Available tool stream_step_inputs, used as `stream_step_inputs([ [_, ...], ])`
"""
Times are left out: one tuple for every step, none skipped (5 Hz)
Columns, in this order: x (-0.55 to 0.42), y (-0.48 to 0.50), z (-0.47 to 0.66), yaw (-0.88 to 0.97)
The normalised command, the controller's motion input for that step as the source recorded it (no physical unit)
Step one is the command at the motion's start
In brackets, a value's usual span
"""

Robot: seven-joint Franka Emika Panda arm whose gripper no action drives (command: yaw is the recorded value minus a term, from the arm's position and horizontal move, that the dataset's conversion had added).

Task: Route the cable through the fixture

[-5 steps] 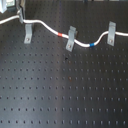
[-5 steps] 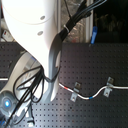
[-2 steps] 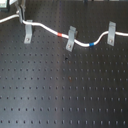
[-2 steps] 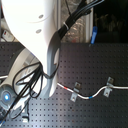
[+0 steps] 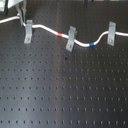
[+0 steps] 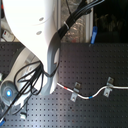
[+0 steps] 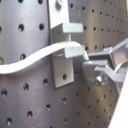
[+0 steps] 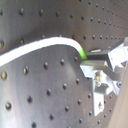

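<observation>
The white cable runs across the black perforated board from the first exterior view's left edge to its right edge. It carries a red band and a blue band. Three grey clips stand along it; the cable meets each one. The left fixture is nearest my gripper, which shows only partly at the top left. In the first wrist view the cable passes under the top tab of the fixture toward my gripper. In the second wrist view the cable ends between the shut fingers.
The middle clip and the right clip stand further along the cable. In the second exterior view the white arm with its black hoses hides the board's left part; two clips show on the right.
The cable's stretch left of the first clip has sunk slightly and lies flatter. The arm has shifted a little in the second exterior view.
</observation>
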Motion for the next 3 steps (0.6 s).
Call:
stream_step_inputs([
  [-0.257, -0.33, -0.29, 0.18],
  [-0.308, -0.317, -0.28, 0.21],
  [-0.049, -0.077, -0.1, 0.11],
])
